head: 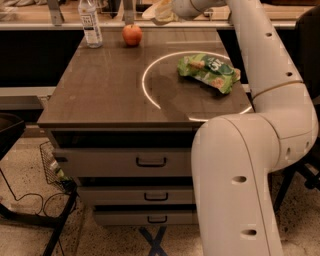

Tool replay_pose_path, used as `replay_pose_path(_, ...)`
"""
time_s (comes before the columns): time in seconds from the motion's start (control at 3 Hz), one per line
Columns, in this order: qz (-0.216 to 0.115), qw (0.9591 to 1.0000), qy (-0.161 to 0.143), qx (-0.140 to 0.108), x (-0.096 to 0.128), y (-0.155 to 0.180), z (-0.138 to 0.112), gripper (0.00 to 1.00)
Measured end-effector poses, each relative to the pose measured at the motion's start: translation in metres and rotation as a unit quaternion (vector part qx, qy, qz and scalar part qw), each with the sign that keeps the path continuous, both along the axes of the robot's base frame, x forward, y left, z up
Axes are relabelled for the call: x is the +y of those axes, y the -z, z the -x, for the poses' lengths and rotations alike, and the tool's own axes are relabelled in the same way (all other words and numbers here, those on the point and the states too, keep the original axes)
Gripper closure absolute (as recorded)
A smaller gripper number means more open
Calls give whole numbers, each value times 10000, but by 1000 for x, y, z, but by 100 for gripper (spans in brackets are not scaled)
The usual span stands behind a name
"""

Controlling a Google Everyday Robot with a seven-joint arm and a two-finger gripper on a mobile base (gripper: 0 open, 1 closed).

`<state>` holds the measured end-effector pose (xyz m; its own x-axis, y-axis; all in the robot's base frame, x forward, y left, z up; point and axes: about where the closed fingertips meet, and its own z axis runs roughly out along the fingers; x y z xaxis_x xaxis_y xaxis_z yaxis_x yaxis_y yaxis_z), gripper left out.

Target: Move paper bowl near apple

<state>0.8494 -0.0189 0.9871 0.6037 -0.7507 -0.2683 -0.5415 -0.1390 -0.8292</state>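
The red apple (pixel 132 35) sits at the far edge of the dark table (pixel 110 95), left of centre. My gripper (pixel 172 9) is at the top of the view, above the table's far edge and to the right of the apple. It is shut on the off-white paper bowl (pixel 156 12), which it holds tilted in the air, clear of the table top. The bowl is partly cut off by the top of the view.
A clear plastic bottle (pixel 90 22) with a white label stands left of the apple. A green snack bag (pixel 209 70) lies on the right side of the table. My white arm (pixel 260 125) fills the right foreground. Drawers (pixel 150 161) sit under the table.
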Motion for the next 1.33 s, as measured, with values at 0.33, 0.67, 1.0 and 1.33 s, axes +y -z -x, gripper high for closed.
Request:
replay_pose_path(0.33,127,9977,433,-498,0,-11,-26,100)
replay_pose_path(0.67,259,9926,794,-880,3,-12,-43,100)
replay_pose_path(1.0,69,9889,1045,-1052,0,-1,-47,100)
replay_pose_path(1.33,-267,9865,1250,-1021,-3,11,-40,100)
